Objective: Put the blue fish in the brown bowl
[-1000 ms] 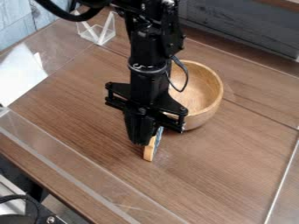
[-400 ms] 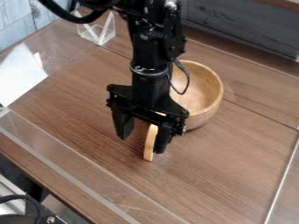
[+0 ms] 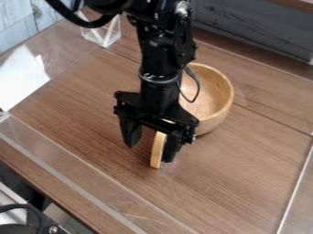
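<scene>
The blue fish [image 3: 156, 151] stands on its edge on the wooden table, showing mostly its tan side, between the two fingers of my gripper [image 3: 152, 148]. The black fingers are spread wide on either side of it and do not press on it, so the gripper is open. The brown bowl [image 3: 215, 96] sits just behind and to the right of the gripper, partly hidden by the arm; what shows of its inside holds nothing.
A clear plastic stand [image 3: 102, 34] is at the back left. A white sheet [image 3: 21, 75] lies at the left edge. The table's front edge [image 3: 73, 196] runs across the lower left.
The gripper's fingers have spread to either side of the fish. The fish stays on the table in the same spot.
</scene>
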Action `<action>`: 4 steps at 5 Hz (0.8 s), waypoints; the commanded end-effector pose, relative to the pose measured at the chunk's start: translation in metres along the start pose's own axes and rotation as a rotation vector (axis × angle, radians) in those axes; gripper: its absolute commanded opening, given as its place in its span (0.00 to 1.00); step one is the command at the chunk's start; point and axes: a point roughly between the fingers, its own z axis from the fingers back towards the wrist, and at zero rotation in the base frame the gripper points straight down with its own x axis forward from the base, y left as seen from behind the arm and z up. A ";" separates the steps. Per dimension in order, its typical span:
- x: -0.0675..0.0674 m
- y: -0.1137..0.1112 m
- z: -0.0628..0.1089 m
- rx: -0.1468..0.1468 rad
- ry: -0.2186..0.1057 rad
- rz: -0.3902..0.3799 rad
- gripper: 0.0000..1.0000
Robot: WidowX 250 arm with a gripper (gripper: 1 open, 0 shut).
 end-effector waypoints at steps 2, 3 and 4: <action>0.006 -0.002 0.002 0.006 -0.030 -0.008 1.00; 0.007 -0.002 -0.002 0.010 -0.027 -0.006 1.00; 0.008 -0.001 -0.004 0.012 -0.026 -0.004 1.00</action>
